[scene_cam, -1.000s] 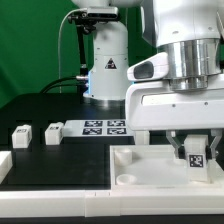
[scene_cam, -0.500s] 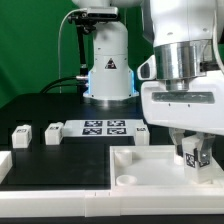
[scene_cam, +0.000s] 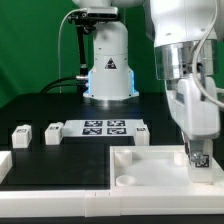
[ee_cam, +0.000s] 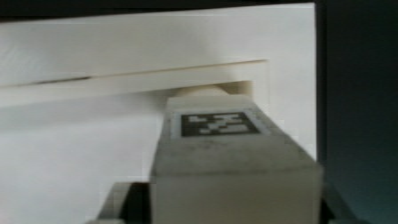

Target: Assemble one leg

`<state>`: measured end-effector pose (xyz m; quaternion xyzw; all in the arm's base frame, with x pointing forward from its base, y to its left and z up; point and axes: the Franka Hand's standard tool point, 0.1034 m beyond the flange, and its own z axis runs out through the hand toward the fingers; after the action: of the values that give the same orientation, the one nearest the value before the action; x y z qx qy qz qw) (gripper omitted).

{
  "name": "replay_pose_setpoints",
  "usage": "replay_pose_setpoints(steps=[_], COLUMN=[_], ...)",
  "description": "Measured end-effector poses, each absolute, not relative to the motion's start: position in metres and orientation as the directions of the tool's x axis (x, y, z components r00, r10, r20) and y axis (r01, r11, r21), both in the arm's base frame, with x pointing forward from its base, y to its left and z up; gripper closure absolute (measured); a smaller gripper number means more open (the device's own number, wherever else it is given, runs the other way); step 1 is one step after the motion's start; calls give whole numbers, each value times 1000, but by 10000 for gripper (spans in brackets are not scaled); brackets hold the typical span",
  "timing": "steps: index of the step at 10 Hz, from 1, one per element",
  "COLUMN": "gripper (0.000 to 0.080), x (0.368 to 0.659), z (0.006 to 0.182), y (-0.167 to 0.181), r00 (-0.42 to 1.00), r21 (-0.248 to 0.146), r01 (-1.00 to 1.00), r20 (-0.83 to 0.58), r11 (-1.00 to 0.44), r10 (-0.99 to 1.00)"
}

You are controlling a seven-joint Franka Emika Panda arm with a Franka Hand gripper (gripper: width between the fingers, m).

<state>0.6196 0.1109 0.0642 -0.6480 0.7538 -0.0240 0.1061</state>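
My gripper (scene_cam: 197, 160) is shut on a leg (scene_cam: 197, 156), a chunky white block with a black-and-white tag. I hold it upright at the far right part of the big flat white panel (scene_cam: 150, 166), low over its surface or touching it; I cannot tell which. In the wrist view the leg (ee_cam: 217, 150) fills the middle, its tag facing the camera, with the panel (ee_cam: 107, 50) beyond it. A round socket (scene_cam: 126, 180) shows at the panel's near left corner.
Two loose legs (scene_cam: 20, 135) (scene_cam: 52, 132) stand on the black table at the exterior view's left, a third (scene_cam: 142, 134) behind the panel. The marker board (scene_cam: 105, 127) lies mid-table. The robot base (scene_cam: 108, 62) rises behind. A white block (scene_cam: 3, 166) sits at the left edge.
The wrist has turned about its vertical axis and the hand now shows edge-on. The held leg has stayed in about the same place over the panel.
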Motion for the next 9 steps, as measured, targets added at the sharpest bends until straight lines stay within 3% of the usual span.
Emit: replay_pose_setpoints(steps=[2, 3, 4, 6, 7, 9], gripper=[488, 298, 196, 164, 152, 150], x=[620, 620, 620, 621, 624, 628], z=[64, 64, 64, 65, 67, 69], y=[111, 111, 111, 112, 114, 116], r00=[-68, -61, 35, 337, 554, 773], r21=[-183, -183, -194, -211, -201, -170], r01=[-979, -980, -981, -922, -811, -607], r20=[-116, -115, -96, -29, 35, 99], r11=[88, 82, -16, -324, -549, -776], r10=[-991, -991, -995, -941, -832, -626])
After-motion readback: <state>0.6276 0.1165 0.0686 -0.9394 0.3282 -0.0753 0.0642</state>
